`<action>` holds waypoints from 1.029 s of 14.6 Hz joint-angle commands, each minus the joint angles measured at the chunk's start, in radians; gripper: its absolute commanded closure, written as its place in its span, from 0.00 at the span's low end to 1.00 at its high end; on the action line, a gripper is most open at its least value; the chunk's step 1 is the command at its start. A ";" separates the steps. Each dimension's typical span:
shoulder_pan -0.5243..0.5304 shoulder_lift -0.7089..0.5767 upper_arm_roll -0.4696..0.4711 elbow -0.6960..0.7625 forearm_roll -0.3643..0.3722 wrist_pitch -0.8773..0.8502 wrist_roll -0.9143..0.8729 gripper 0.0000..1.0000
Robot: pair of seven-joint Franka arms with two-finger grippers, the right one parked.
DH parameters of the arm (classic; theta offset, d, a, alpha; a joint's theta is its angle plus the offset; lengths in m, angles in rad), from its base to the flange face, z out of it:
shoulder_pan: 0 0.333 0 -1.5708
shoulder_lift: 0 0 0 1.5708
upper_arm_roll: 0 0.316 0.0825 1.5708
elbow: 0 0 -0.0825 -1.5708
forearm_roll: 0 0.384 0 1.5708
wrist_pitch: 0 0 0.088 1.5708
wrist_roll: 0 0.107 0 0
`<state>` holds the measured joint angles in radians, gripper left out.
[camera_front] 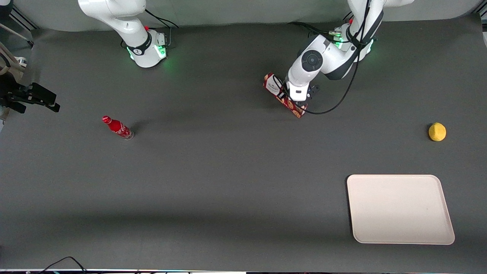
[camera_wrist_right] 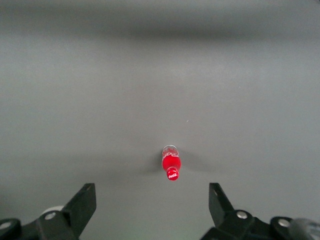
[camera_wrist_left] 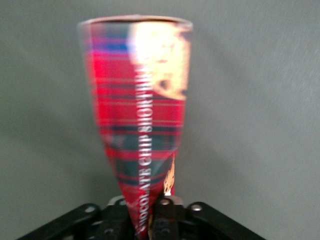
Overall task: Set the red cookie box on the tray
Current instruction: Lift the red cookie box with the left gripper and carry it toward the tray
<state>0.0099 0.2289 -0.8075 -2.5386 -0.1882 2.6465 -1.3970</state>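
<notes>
The red cookie box, a long narrow tartan carton with a white label patch at one end, lies slantwise close to the working arm's base. My gripper is over the half of the box nearer the front camera and is shut on it. In the left wrist view the box runs lengthwise away from the gripper, its narrow edge pinched between the fingers. I cannot tell whether the box touches the table. The cream-white tray lies bare, much nearer the front camera than the box, toward the working arm's end.
A yellow round fruit sits on the table farther from the front camera than the tray, closer to the working arm's end. A small red bottle stands toward the parked arm's end, and the right wrist view shows the bottle too.
</notes>
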 commanded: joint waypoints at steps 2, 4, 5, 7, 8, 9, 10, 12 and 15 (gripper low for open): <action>0.021 -0.052 0.072 0.056 0.071 -0.098 0.010 1.00; 0.025 -0.071 0.148 0.162 0.081 -0.266 0.097 1.00; 0.024 -0.080 0.192 0.220 0.081 -0.343 0.151 1.00; 0.024 -0.102 0.257 0.329 0.081 -0.506 0.243 1.00; 0.024 -0.112 0.296 0.390 0.081 -0.601 0.304 1.00; 0.025 -0.121 0.338 0.462 0.081 -0.699 0.372 1.00; 0.024 -0.125 0.384 0.544 0.081 -0.802 0.441 1.00; 0.024 -0.117 0.477 0.708 0.082 -0.986 0.589 1.00; 0.024 -0.112 0.609 0.878 0.130 -1.124 0.818 1.00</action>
<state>0.0463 0.0996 -0.3007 -1.8196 -0.1015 1.6478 -0.7602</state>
